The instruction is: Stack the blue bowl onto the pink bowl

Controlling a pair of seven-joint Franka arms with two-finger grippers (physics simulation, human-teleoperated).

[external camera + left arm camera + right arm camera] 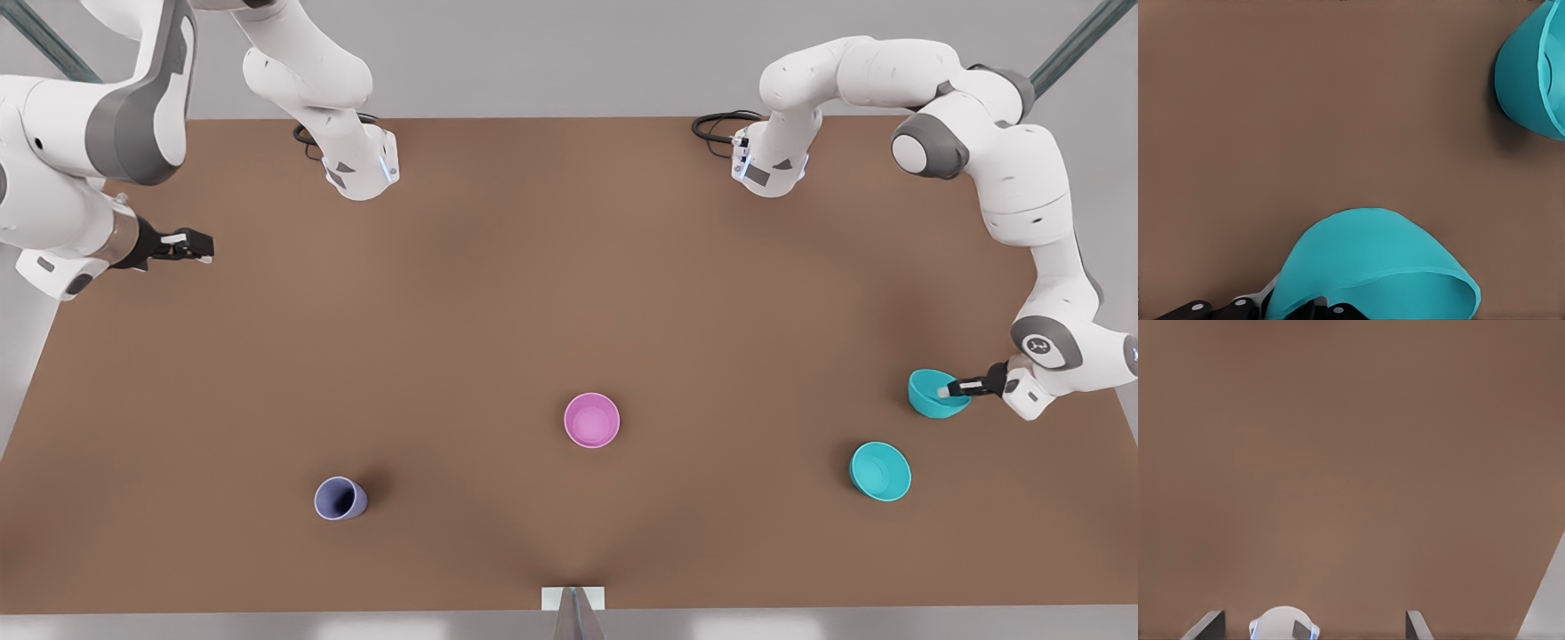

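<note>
The blue bowl (933, 396), deep teal, sits tilted near the table's edge on the front view's right. My left gripper (956, 388) is shut on its rim, one finger inside and one outside. In the left wrist view the bowl (1371, 257) lies right in front of the gripper (1308, 310). The pink bowl (592, 420) stands upright near the table's middle, well to the front view's left of the held bowl. My right gripper (197, 244) waits open over the table's far left, its fingers (1211, 625) spread apart with nothing between them.
A brighter turquoise twin bowl (880, 471) (1531, 80) stands close to the held bowl, toward the front edge. A lavender-blue cup (340, 499) sits at the front left. Both arm bases (360, 169) (766, 164) stand at the table's back.
</note>
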